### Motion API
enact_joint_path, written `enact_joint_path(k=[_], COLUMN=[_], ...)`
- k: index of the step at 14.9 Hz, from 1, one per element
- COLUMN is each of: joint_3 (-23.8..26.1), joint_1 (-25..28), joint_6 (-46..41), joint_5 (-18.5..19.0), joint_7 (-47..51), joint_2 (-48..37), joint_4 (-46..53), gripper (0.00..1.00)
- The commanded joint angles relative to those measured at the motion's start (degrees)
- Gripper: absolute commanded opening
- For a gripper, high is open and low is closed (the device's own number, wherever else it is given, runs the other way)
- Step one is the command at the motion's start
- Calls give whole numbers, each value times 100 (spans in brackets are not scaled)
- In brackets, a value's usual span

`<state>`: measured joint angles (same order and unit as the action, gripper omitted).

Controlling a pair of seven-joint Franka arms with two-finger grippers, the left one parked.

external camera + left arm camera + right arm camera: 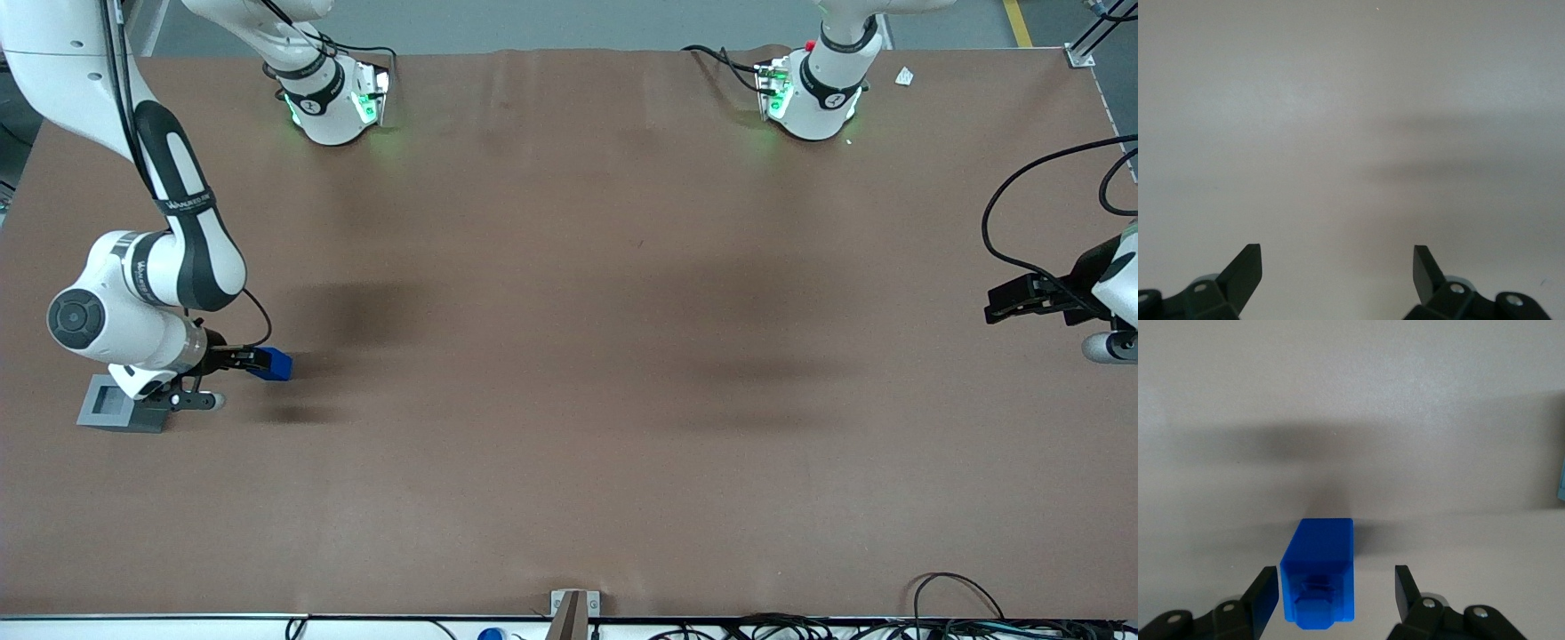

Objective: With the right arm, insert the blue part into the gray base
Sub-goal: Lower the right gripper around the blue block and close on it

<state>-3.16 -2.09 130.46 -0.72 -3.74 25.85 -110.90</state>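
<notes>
The right arm's black two-finger pincer [1337, 593] hangs released around the small bright-blue plastic block [1319, 581] on the brown desk [569, 356], beside the light-gray boxy base [114, 405].

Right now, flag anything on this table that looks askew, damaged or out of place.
Nothing stands out. The blue part sits between the open fingers of the gripper, not yet clamped. The gray base rests flat on the table beside it, partly under the right arm. No damage shows.
</notes>
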Motion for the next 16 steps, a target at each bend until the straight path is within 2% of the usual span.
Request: enact_joint_path(k=[1, 10, 11, 12, 16], joint_3=[78, 78, 78, 78, 78], joint_1=[-55, -19, -19, -19, -19], joint_6=[146, 331, 331, 331, 304], joint_5=[63, 46, 46, 46, 46], joint_7=[-4, -13, -13, -13, -13], joint_2=[-27, 8, 17, 26, 26], joint_4=[-151, -300, -300, -300, -300], gripper=[78, 78, 75, 72, 40])
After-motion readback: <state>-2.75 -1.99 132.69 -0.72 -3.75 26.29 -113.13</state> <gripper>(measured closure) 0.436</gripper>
